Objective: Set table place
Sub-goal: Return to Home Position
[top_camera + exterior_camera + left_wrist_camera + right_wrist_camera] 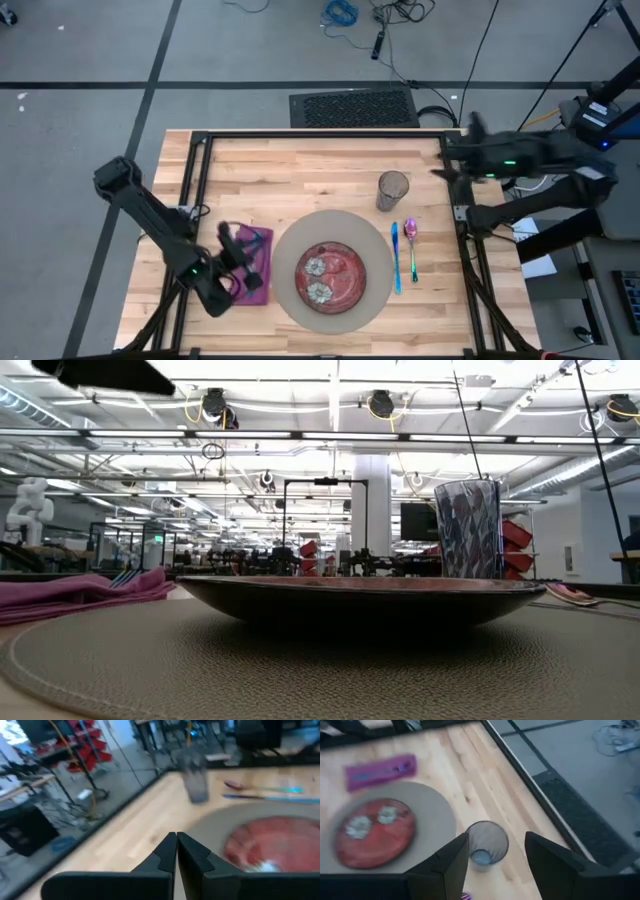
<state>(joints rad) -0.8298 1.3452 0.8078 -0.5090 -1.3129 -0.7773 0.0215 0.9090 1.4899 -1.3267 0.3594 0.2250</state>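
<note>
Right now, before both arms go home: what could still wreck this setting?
1. The part-open right gripper hangs well above and to the right of the glass, which shows between its fingers in the right wrist view. A low move could tip the glass.
2. The shut left gripper shows over the purple napkin in the high view, and it is well above the table. If it comes down low and moves sideways, it may drag the napkin out of line.

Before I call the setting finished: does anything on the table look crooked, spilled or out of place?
Nothing stands out. The plate sits flat on the mat, the glass stands upright by the mat's rim, the napkin lies left of the mat and the cutlery lies straight on its right. No spill shows.
</note>
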